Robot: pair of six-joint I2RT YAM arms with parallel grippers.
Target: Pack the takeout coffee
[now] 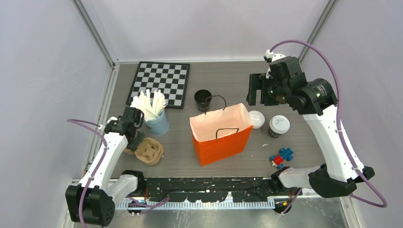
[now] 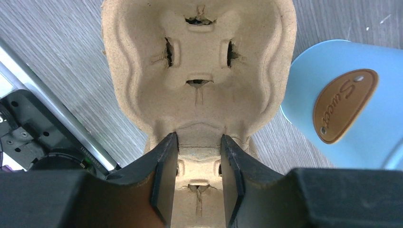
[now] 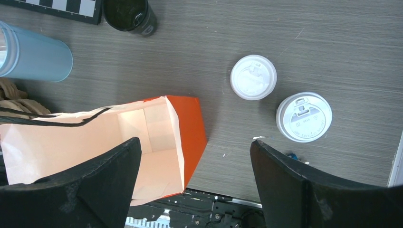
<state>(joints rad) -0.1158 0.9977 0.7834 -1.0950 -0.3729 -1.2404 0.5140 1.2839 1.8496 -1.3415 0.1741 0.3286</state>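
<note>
Grey woodgrain counter (image 1: 228, 80). The left gripper (image 2: 198, 142) straddles the pulp carrier (image 2: 199, 57); whether it pinches is unclear. Just to its right is a blue cup (image 1: 159, 123) of white sticks (image 1: 149, 104). The right gripper (image 1: 255, 92), jaws wide apart, hangs above the open orange bag (image 1: 223, 145), a loose lid (image 3: 253, 77) and the capped black cup (image 3: 304, 117); the uncapped cup (image 1: 203, 99) stands beyond.

Table (image 1: 228, 76): grey wood-grain top, below the jaws of the right gripper (image 3: 195, 141)
Walls (image 1: 214, 28): plain pale panels, well beyond those jaws
Corner posts (image 1: 96, 33): grey metal
Light: even, soft
</note>
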